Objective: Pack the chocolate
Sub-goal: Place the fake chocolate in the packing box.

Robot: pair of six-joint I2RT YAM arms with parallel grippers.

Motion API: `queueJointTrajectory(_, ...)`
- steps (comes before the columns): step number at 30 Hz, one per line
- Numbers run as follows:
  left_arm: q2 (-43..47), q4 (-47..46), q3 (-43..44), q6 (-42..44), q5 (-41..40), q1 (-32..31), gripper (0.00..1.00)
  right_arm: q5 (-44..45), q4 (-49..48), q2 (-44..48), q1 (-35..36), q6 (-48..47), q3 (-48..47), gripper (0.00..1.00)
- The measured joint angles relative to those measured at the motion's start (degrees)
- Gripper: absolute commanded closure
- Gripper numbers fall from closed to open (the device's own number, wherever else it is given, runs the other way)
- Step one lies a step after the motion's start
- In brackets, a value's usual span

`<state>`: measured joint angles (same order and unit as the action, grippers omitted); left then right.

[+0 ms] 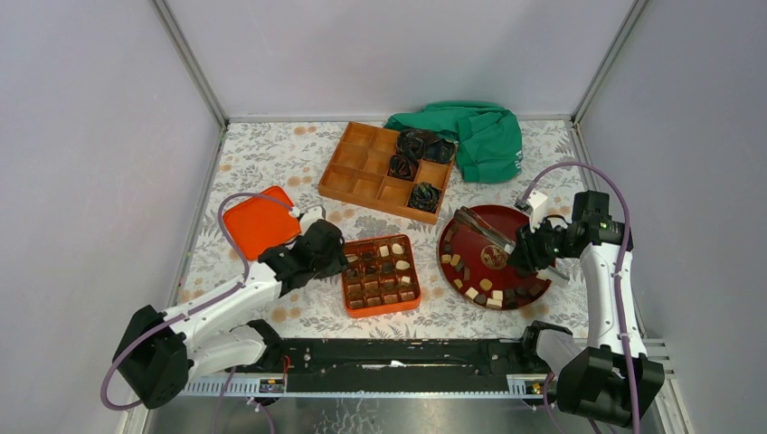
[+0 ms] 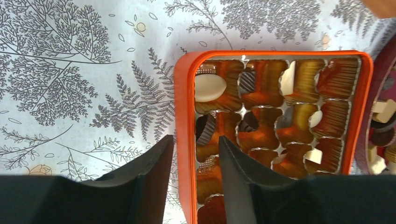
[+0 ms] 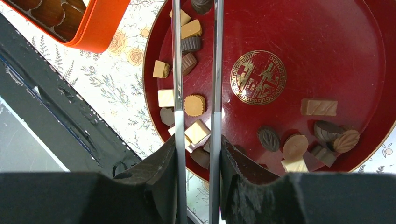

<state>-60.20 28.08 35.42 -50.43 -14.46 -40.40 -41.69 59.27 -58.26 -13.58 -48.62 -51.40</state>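
Nearest, along the tabletop's near edge, the black rail (image 1: 398,353) bearing both arms is seen. Just beyond its middle the orange box (image 2: 184,93) is set, with chocolate (image 2: 210,87) lodged in some of its cells. More pieces are scattered along the near rim of the red plate (image 3: 327,56), toward the right edge. The left gripper (image 2: 196,140) is held partly open, its jaws astride the box wall facing the left edge, with a gap left on the inner side. The right gripper (image 3: 198,140) is clamped on metal tongs (image 3: 176,70) above the plate. An orange lid (image 1: 258,221) is laid toward the left edge. A wooden tray (image 1: 357,163) and a green cloth (image 1: 484,140) are placed by the far edge.
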Motion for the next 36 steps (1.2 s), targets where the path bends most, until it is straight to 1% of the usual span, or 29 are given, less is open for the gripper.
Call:
queueJointTrajectory(9, -5.2, -1.6, -0.4, 0.8, 0.2, 0.0, 0.69, 0.0, -0.4, -0.3, 0.0, 0.0, 0.5, 0.96)
queueJointTrajectory(12, -6.5, -2.7, -0.7, 1.1, 0.4, 0.0, 0.72, 0.0, -0.4, -0.3, 0.0, -0.1, 0.6, 0.96)
queueJointTrajectory(14, -7.4, -3.1, -0.8, 1.2, 0.6, 0.0, 0.79, 0.0, -0.4, -0.4, 0.0, -0.3, 0.6, 0.96)
queueJointTrajectory(15, -7.8, -3.4, -0.8, 1.3, 0.7, 0.0, 0.85, 0.0, -0.4, -0.4, 0.0, -0.4, 0.6, 0.96)
queueJointTrajectory(17, -8.5, -4.0, -0.8, 1.6, 0.8, 0.0, 0.94, 0.0, -0.3, -0.5, 0.0, -0.6, 0.6, 0.96)
queueJointTrajectory(20, -8.6, -4.4, -0.8, 2.6, 0.7, 0.0, 1.0, 0.0, -0.1, -0.5, 0.0, -0.8, 0.6, 0.96)
queueJointTrajectory(26, -8.1, -3.9, -0.8, 3.4, -0.5, -0.1, 1.0, -0.1, 2.6, -1.8, 0.0, -3.7, 0.1, 0.96)
queueJointTrajectory(29, -6.6, -3.4, -0.8, 3.9, -3.2, -0.9, 1.0, -1.0, 5.5, -3.8, 0.0, -6.4, -1.3, 0.96)
queueJointTrajectory(32, -4.8, -3.0, -0.8, 4.1, -9.2, -3.1, 1.0, -1.5, 8.0, -5.0, 0.7, -9.0, -3.5, 0.96)
queueJointTrajectory(36, -2.1, -2.8, -0.6, 4.5, -19.4, -9.2, 1.0, -1.3, 10.3, -5.2, 3.7, -11.3, -6.6, 0.96)
